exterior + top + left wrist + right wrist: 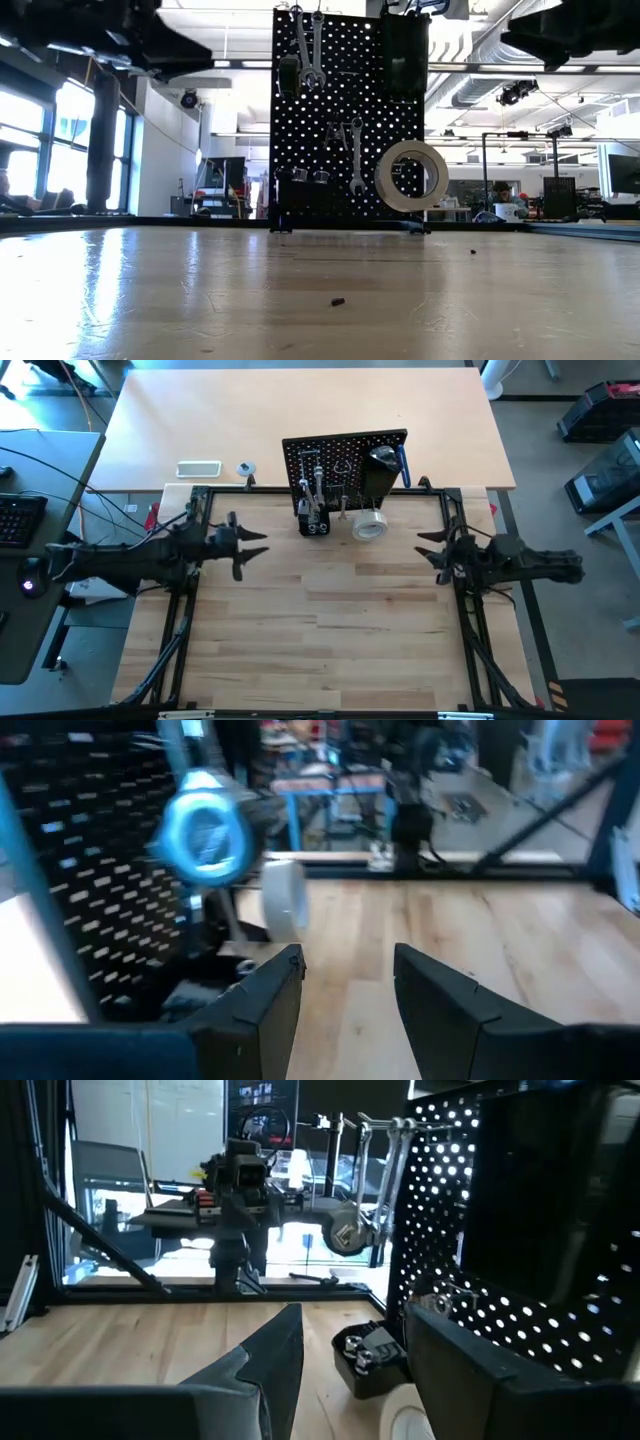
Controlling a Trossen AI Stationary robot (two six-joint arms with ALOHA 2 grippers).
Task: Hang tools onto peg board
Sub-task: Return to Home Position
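Seen from above, the peg board point(345, 460) stands upright at the far edge of the wooden desk point(320, 640), so its face is foreshortened and the tools on it are hard to tell apart. The level view shows it better: 2 wrenches point(310, 50) hang near the top, a smaller wrench point(357, 150) hangs lower down, and the tape roll point(412, 175) is at the lower right. Both arms are cut off there by the upper edge. A black bin point(380, 475) sits on the board's right side with a blue-handled tool point(403, 465) beside it; what the bin holds cannot be made out. In the left wrist view a blue ring point(205, 840), badly blurred, cannot be identified. The left claw point(258, 547) hovers over the desk left of the board, fingers apart, holding nothing. The right claw point(425, 550) hovers to the board's right, likewise spread, empty and touching nothing.
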